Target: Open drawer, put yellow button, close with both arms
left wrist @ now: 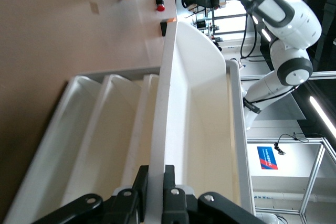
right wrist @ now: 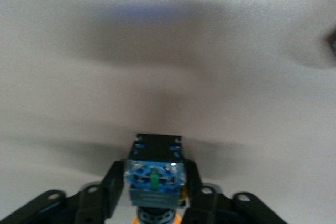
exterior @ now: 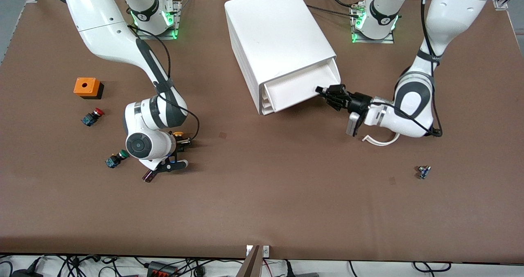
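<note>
Only the left gripper grips now: the right gripper (right wrist: 152,203) is closing on the light, hard yellow button (right wrist: 153,179) by its body; the left gripper (left wrist: 155,192) pinches the drawer (left wrist: 205,124) front, thin and stiff.

— What's on the brown counter (exterior: 286,211)?
— A white cabinet (exterior: 278,43) by the arm bases. Toward the right arm's end are an orange box (exterior: 86,87), a red-capped button (exterior: 92,116) and a green-capped button (exterior: 116,158). Toward the left arm's end is a small dark part (exterior: 424,171).
</note>
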You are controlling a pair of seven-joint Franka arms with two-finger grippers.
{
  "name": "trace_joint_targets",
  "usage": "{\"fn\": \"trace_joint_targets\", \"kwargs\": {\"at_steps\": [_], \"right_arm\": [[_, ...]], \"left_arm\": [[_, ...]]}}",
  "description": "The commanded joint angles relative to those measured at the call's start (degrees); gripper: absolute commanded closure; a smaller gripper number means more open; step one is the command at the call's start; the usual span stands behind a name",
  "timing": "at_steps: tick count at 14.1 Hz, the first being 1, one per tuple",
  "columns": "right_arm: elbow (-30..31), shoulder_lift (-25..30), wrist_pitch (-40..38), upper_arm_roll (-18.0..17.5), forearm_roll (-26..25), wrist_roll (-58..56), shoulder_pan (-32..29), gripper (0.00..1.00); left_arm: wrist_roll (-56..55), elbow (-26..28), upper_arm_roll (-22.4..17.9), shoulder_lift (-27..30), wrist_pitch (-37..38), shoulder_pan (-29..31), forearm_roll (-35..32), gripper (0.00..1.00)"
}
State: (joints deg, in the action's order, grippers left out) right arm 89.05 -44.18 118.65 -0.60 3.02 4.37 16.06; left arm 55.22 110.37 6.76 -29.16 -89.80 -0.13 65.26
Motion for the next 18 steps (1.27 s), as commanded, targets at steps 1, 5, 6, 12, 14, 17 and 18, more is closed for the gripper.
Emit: {"fn": "trace_joint_targets", "kwargs": {"at_steps": [1,5,6,12,14,17,18], "right_arm": [[-1.51,0.40,-0.35,0.07,0.58,-0.41,-0.07,0.93],[-8.88,2.24,-5.51,0.42,-0.03,-1.03,0.20,1.00],[-11.25,2.69,-8.41,0.42,-0.03,-0.94,0.37,1.00],[-28.48,2.95,-19.33,0.07,0.50,-0.50,1.42,1.00],[-29.99,4.52,-19.69,0.07,0.58,-0.24,3.35,1.00],[-30.17,7.69,-19.51,0.16,0.58,5.17,7.91,1.00],[-30.25,7.96,-18.90,0.07,0.58,8.25,9.41,1.00]], "left_arm": [[-2.05,-7.96,-0.16,-6.42,0.15,1.18,-2.68,0.97],[-2.40,-10.97,-0.08,-8.02,-0.03,1.62,-2.94,0.24],[-2.40,-10.97,-0.08,-7.67,0.06,1.80,-3.12,0.00],[-23.53,-12.89,-0.43,-0.12,7.17,3.47,-8.99,0.00],[-33.03,-18.76,-0.34,1.03,9.45,3.47,-16.61,0.00],[-45.25,-29.57,-0.25,0.95,14.10,3.38,-28.74,0.00],[-47.90,-31.87,-0.08,0.95,15.34,3.29,-32.09,0.00]]}}
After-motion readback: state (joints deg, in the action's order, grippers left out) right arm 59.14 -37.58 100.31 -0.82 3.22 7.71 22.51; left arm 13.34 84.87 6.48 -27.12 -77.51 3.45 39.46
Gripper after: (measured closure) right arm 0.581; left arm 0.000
